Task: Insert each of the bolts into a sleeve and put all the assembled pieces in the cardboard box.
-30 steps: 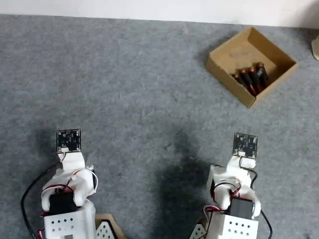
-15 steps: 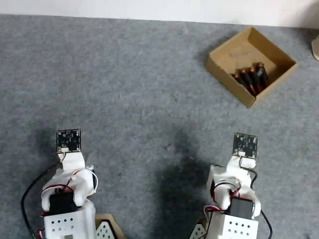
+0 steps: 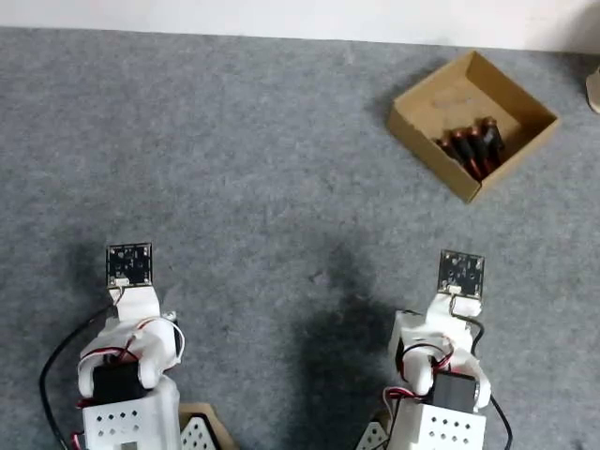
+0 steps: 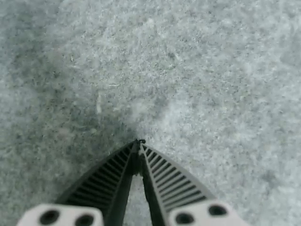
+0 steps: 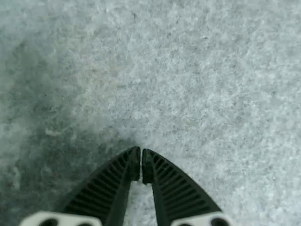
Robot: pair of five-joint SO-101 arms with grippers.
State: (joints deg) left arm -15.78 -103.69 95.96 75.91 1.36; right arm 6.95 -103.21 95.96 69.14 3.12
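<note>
Found nothing altered over the last second, not the arms, not the box, not its contents. Judged the task at or near its end, with every piece in sight already boxed and neither arm at work on the mat (image 3: 281, 141). Found the left gripper (image 4: 139, 157) clenched on nothing, tips met just above bare mat. Found the right gripper (image 5: 141, 165) likewise closed and empty. Further right, at the table's far side, saw the box (image 3: 424, 155), well apart from both arms, with the pieces (image 3: 469, 148) inside — packed side by side against its nearer right wall. Saw them lying flat and parallel, long axes slanting from the box's middle toward that wall. Could not tell which end bore the bolt head.
</note>
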